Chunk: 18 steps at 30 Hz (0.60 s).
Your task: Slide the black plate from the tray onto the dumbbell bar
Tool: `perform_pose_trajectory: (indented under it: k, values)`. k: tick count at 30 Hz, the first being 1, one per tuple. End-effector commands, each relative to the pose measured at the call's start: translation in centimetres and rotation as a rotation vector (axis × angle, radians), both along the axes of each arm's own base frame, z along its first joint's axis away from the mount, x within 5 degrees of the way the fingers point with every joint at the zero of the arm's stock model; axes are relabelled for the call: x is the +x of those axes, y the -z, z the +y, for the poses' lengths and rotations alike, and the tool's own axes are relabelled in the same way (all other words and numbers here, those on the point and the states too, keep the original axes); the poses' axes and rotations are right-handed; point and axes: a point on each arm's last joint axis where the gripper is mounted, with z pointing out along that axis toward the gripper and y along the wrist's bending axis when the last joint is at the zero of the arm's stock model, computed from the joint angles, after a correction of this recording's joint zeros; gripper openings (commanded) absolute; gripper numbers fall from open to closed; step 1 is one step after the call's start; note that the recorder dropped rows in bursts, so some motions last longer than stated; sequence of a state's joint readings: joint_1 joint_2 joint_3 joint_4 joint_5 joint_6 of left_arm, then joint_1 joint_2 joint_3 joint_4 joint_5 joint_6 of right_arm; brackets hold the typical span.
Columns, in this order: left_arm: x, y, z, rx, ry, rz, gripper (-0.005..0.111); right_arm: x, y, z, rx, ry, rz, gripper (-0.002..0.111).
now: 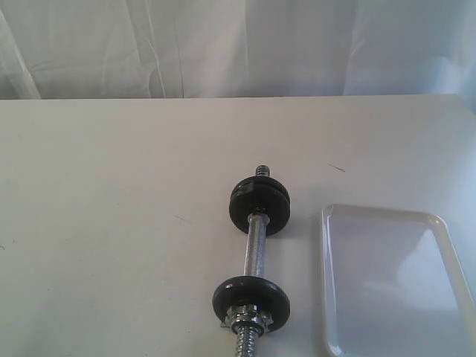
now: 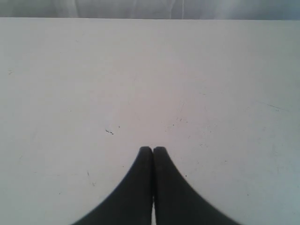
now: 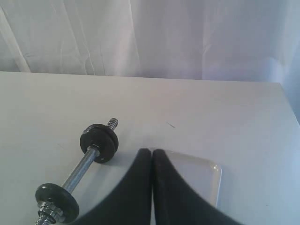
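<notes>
Both grippers are pinched shut on nothing: left gripper (image 2: pixel 153 149) over the table (image 2: pixel 140 70), right gripper (image 3: pixel 151 151) hiding part of the tray (image 1: pixel 387 275), which we also see cropped in the exterior view. Beside it, the dumbbell bar (image 1: pixel 254 249) carries the far black plate (image 1: pixel 259 201) and near black plate (image 1: pixel 251 296). The bar's near end is cut off.

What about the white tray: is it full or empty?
Empty, as far as seen: the tray shows only bare white plastic, though its near edge is cut off. The black plates sit on the dumbbell bar.

Left pincer (image 2: pixel 153 149) hangs over the bare white worktop (image 2: pixel 140 79), black fingers (image 2: pixel 140 187) pressed together, nothing between them, a few dark specks nearby.
</notes>
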<state>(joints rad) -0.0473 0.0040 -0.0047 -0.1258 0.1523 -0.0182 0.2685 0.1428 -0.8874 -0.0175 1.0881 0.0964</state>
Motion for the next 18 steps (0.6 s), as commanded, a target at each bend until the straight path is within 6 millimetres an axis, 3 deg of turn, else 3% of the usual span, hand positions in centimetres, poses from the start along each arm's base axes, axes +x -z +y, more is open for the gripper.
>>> perform_pose_trajectory:
  k: [1,18]
  values:
    - [0.00,0.09,0.01,-0.016,-0.008,-0.003,0.000,-0.09,-0.07,-0.07,0.007,0.002,-0.017,0.000]
    - [-0.19,0.75,0.08,-0.027,-0.035,0.074,0.000,-0.08,-0.07,-0.07,0.014,0.004,-0.015,0.000]
